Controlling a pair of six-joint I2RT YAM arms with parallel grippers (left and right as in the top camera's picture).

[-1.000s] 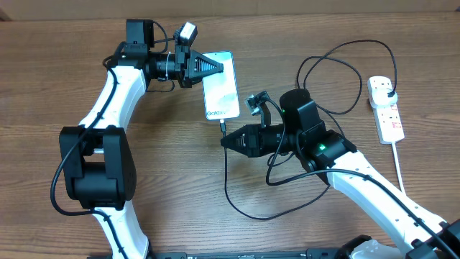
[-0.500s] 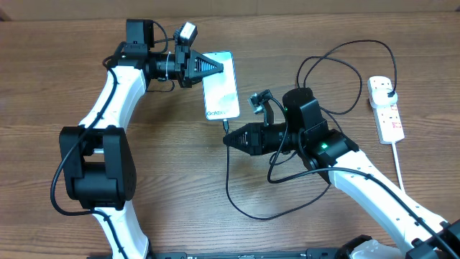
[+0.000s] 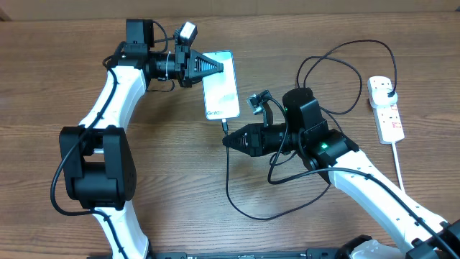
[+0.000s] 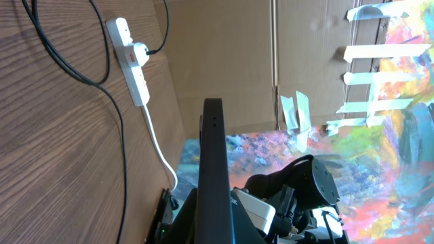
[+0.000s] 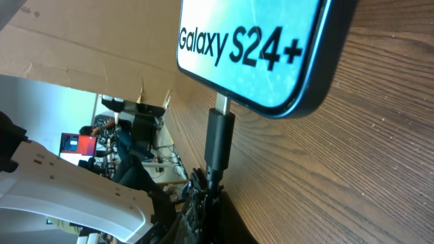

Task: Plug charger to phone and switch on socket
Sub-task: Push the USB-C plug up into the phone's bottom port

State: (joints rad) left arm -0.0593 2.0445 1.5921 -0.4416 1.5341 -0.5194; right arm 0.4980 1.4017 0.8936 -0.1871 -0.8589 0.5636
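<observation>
The phone (image 3: 222, 86) is held above the table with its light blue screen lit and reading "Galaxy S24+" (image 5: 261, 41). My left gripper (image 3: 214, 67) is shut on the phone's far left edge, which shows as a dark bar in the left wrist view (image 4: 213, 149). My right gripper (image 3: 227, 140) is shut on the charger's small plug tip (image 5: 219, 139). The tip's metal end meets the phone's bottom edge. The black charger cable (image 3: 237, 205) loops past my right arm to the white socket (image 3: 387, 108), where its far end is plugged in.
The socket (image 4: 132, 54) also shows in the left wrist view with its thick white cord (image 4: 157, 139) trailing off. The black cable (image 3: 345, 68) makes loops behind my right arm. A cardboard wall stands at the table's far edge.
My right gripper has stayed almost still at the phone with the plug tip. The left arm and phone have barely moved.
</observation>
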